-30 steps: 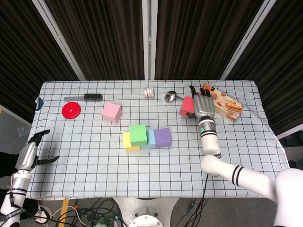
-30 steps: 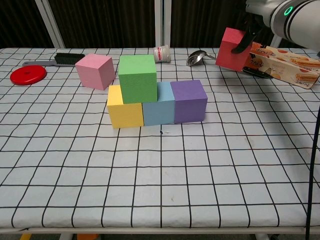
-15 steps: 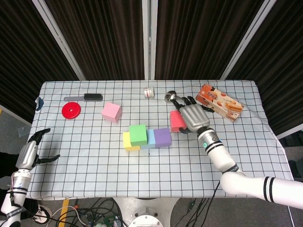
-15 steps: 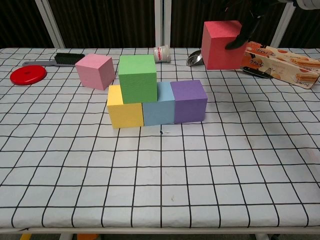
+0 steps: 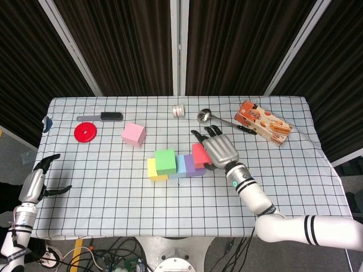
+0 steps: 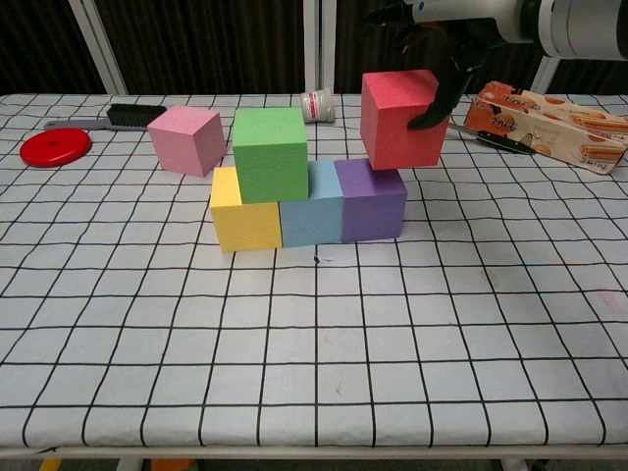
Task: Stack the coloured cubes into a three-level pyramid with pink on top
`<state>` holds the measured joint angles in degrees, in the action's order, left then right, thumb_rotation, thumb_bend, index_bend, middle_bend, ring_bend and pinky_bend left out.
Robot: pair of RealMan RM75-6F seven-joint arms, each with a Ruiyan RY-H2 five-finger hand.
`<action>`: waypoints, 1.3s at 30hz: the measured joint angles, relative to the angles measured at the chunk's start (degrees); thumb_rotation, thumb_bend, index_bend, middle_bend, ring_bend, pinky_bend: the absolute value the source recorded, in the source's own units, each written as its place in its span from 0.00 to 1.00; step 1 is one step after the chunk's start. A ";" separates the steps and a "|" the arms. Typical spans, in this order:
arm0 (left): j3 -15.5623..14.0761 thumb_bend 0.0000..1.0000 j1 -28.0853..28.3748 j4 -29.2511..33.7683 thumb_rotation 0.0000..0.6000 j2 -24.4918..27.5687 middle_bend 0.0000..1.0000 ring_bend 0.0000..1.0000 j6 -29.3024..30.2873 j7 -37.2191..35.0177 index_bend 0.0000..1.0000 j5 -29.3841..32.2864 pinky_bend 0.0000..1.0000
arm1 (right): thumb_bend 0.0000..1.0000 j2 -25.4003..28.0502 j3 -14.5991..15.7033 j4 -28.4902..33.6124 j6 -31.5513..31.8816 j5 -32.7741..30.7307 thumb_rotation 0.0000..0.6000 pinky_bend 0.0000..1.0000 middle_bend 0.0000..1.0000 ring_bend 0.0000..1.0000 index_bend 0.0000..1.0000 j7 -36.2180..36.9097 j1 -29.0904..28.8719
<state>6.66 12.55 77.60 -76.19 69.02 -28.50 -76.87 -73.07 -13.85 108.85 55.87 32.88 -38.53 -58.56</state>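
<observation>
A row of yellow (image 6: pixel 243 218), blue (image 6: pixel 313 209) and purple (image 6: pixel 371 201) cubes stands mid-table. A green cube (image 6: pixel 270 153) sits on top, over the yellow and blue ones. My right hand (image 5: pixel 218 148) grips a red cube (image 6: pixel 397 120), also seen as the red cube (image 5: pixel 199 156), just above the purple cube's right part, slightly tilted. The pink cube (image 6: pixel 186 138) rests alone on the cloth behind and left of the row, shown too as the pink cube (image 5: pixel 134 134). My left hand (image 5: pixel 39 182) hangs off the table's left front corner, fingers apart, holding nothing.
A red disc (image 5: pixel 85 132) and a black brush (image 5: pixel 108 117) lie at the back left. A small white jar (image 6: pixel 317 103), a metal spoon (image 5: pixel 205 115) and a snack box (image 6: pixel 549 115) lie along the back right. The checked tablecloth (image 6: pixel 314 343) covers the front.
My right hand has carried the red cube leftward from near the snack box to just over the purple cube. The left hand has stayed still.
</observation>
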 measured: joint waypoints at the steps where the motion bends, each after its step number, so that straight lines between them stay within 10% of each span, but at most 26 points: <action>1: 0.01 0.09 0.00 -0.10 1.00 -0.03 0.12 0.06 -0.03 -0.19 0.12 0.01 0.09 | 0.28 -0.73 0.22 0.06 0.72 -0.39 1.00 0.00 0.50 0.06 0.00 -0.06 -0.20; 39: -0.64 0.09 -0.63 -2.63 1.00 -0.04 0.12 0.06 2.97 -4.36 0.12 -3.02 0.09 | 0.29 -13.51 -0.81 -3.07 11.51 -9.55 1.00 0.00 0.52 0.08 0.00 -8.40 -8.11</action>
<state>6.02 11.92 74.97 -76.23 71.99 -32.86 -79.89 -86.58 -14.66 105.78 67.38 23.33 -46.93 -66.66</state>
